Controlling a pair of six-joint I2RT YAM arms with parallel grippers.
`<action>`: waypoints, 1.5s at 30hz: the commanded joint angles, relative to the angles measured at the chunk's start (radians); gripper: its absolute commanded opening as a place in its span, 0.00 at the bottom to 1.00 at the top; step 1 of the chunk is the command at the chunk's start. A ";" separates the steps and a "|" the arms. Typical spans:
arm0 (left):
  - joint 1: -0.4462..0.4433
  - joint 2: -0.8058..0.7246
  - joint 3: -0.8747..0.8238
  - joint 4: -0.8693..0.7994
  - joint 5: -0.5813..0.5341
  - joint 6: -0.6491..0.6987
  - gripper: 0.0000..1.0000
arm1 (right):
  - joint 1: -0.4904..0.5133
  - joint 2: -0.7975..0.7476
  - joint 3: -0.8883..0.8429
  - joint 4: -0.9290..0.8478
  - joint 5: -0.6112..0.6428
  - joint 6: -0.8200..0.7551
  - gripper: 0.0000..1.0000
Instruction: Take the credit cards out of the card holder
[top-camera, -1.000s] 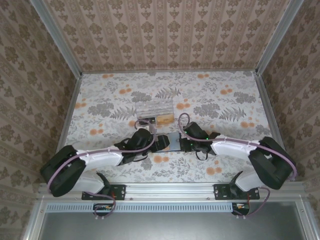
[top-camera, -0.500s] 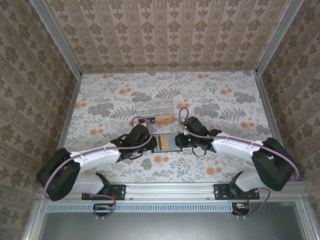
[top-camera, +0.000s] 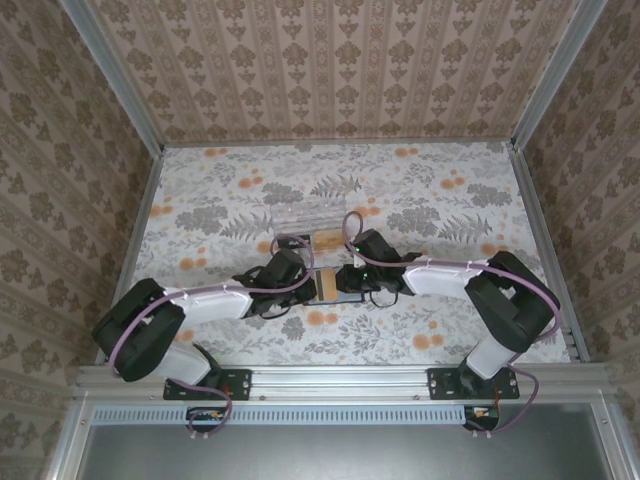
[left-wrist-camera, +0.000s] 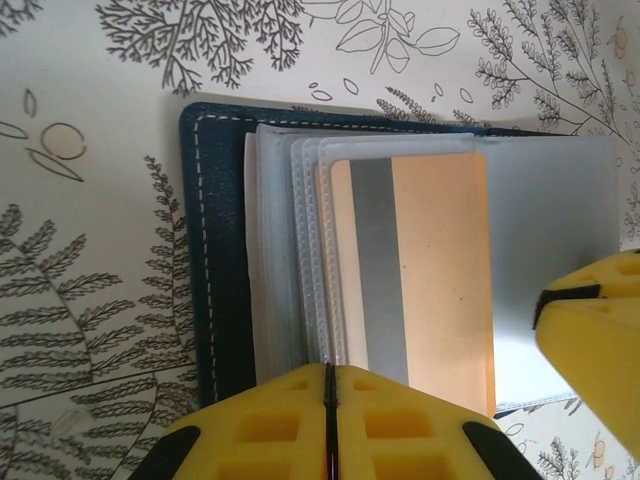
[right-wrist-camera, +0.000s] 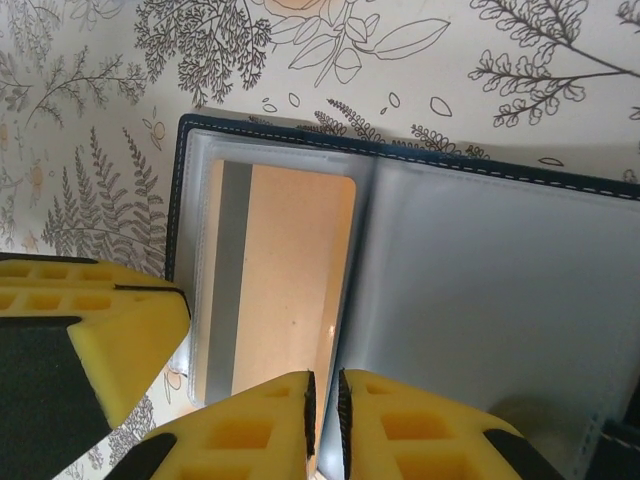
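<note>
The card holder (top-camera: 340, 290) lies open on the floral tabletop, between my two grippers. Its navy cover (left-wrist-camera: 215, 250) and pale inside (right-wrist-camera: 500, 280) both show. An orange-tan credit card (left-wrist-camera: 440, 270) with a silver stripe sits among clear sleeves on its left half (right-wrist-camera: 290, 270). My left gripper (left-wrist-camera: 328, 382) is shut, tips at the near edge of the sleeves; whether it pinches one is hidden. My right gripper (right-wrist-camera: 325, 390) is closed to a thin slit, with the edge of the card's sleeve running into it. In the top view the left gripper (top-camera: 303, 282) and right gripper (top-camera: 347, 278) almost meet.
A clear plastic box (top-camera: 310, 222) with something orange inside stands just behind the holder. Patterned walls with metal rails (top-camera: 140, 230) close the table on three sides. Open tabletop lies to the far left, far right and back.
My left gripper has gone from open to shut at the holder's left side. My right gripper has moved left over the holder and narrowed. The orange card now shows.
</note>
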 joint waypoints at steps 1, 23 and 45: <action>0.007 0.021 0.000 0.013 0.013 -0.015 0.09 | 0.000 0.030 0.025 0.032 -0.030 0.032 0.19; -0.007 0.068 0.017 -0.093 -0.042 -0.055 0.00 | -0.036 0.058 -0.042 0.116 -0.074 0.081 0.03; -0.022 0.014 0.119 -0.190 -0.062 0.017 0.06 | -0.106 0.025 -0.114 0.165 -0.123 0.086 0.00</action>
